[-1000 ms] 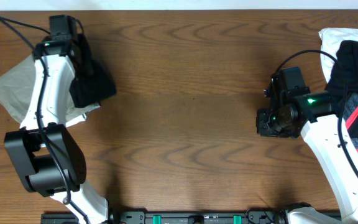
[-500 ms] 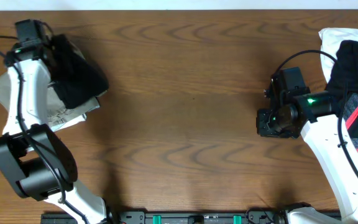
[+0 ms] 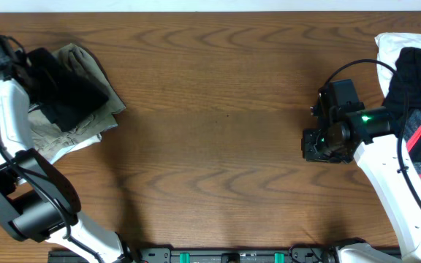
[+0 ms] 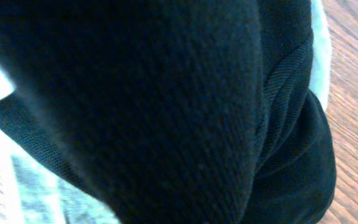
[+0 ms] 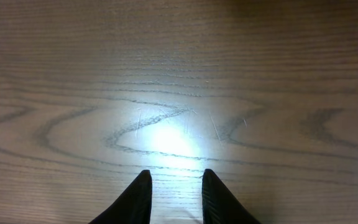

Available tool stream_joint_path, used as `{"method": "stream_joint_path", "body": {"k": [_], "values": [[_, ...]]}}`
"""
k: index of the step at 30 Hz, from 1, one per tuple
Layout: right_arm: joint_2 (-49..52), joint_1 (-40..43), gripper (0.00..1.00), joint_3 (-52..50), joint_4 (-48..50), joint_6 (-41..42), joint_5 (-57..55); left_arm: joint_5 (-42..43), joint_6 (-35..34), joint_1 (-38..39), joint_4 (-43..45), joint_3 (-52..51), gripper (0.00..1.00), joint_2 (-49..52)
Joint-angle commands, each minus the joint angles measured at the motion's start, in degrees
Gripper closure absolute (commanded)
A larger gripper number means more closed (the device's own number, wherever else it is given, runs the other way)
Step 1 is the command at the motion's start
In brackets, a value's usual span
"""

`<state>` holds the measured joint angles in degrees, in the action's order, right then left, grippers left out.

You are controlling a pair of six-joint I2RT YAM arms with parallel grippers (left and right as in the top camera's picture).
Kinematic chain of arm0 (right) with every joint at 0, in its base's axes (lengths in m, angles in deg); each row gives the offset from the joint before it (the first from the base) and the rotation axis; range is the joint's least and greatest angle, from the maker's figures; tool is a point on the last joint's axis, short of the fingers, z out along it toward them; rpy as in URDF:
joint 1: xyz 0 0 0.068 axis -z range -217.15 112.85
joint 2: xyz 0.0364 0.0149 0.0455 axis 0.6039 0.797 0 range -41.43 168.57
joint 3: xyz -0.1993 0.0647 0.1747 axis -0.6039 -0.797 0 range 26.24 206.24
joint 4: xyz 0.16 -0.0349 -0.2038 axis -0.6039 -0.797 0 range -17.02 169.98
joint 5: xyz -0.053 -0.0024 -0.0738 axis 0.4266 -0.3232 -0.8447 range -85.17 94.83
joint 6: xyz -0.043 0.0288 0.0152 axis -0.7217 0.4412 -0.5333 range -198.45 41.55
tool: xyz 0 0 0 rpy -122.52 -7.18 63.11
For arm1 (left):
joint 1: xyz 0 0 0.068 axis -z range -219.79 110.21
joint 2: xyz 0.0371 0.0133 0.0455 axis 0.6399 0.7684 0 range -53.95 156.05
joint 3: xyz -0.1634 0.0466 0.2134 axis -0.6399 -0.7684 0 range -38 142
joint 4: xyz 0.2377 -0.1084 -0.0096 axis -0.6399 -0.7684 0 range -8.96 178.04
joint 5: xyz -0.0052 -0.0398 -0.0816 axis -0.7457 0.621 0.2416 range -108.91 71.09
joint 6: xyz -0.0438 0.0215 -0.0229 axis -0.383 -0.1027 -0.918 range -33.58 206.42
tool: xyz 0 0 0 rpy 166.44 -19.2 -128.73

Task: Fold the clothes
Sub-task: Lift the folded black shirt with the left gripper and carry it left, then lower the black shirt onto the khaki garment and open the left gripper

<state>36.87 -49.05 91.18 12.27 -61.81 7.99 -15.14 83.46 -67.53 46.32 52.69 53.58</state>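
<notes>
At the far left, the left arm (image 3: 4, 109) reaches over a black knit garment (image 3: 68, 95) lying on an olive garment (image 3: 110, 102). Its wrist camera sees mostly black knit, which hides its nearly closed fingers. The right gripper (image 5: 176, 180) shows its fingertips only up close: narrowly apart, empty, above the wooden table (image 5: 179, 74). A heap of clothes (image 3: 415, 77) sits far right.

We list a brown wooden table (image 3: 218, 109), smooth, its grain plain, with a soft sheen under the light; a black knitted cloth garment (image 4: 166, 93), matt and coarse; an olive woven cloth garment (image 3: 86, 57), matt and creased; and white plastic arm shells (image 3: 378, 172), smooth and faintly glossy.
</notes>
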Motion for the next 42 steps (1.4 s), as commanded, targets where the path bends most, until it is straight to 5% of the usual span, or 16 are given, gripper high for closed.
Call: {"method": "stream_joint_path", "body": {"k": [1,7,8,12,13,20,28,42], "values": [[-0.4,0.4,0.74,0.2,0.0,-0.9,-0.4,0.1,-0.9,-2.3,0.5,2.3,0.94,-1.0],[-0.4,0.4,0.74,0.2,0.0,-0.9,-0.4,0.1,-1.8,-4.4,-0.7,2.2,0.89,-1.0],[-0.4,0.4,0.73,0.2,0.0,-0.9,-0.4,0.1,-1.9,-4.7,-0.9,2.2,0.83,-1.0],[-0.4,0.4,0.73,0.2,0.0,-1.1,-0.4,0.2,-9.7,-6.5,-2.6,2.2,0.25,-1.0],[-0.4,0.4,0.72,0.2,0.0,-1.1,-0.7,0.7,-12.6,-7.1,-3.5,2.2,0.22,-1.0],[-0.4,0.4,0.70,0.2,0.0,-1.1,-2.3,21.9,-17.6,-11.7,-3.2,2.2,0.21,-1.4],[-0.4,0.4,0.67,0.1,0.2,-1.1,-2.4,51.1,-19.0,-14.5,8.3,2.2,0.25,-2.2],[0.8,0.4,0.66,0.1,0.8,-1.0,-2.3,43.9,-17.3,-15.1,10.4,2.2,0.28,-2.6]]}}
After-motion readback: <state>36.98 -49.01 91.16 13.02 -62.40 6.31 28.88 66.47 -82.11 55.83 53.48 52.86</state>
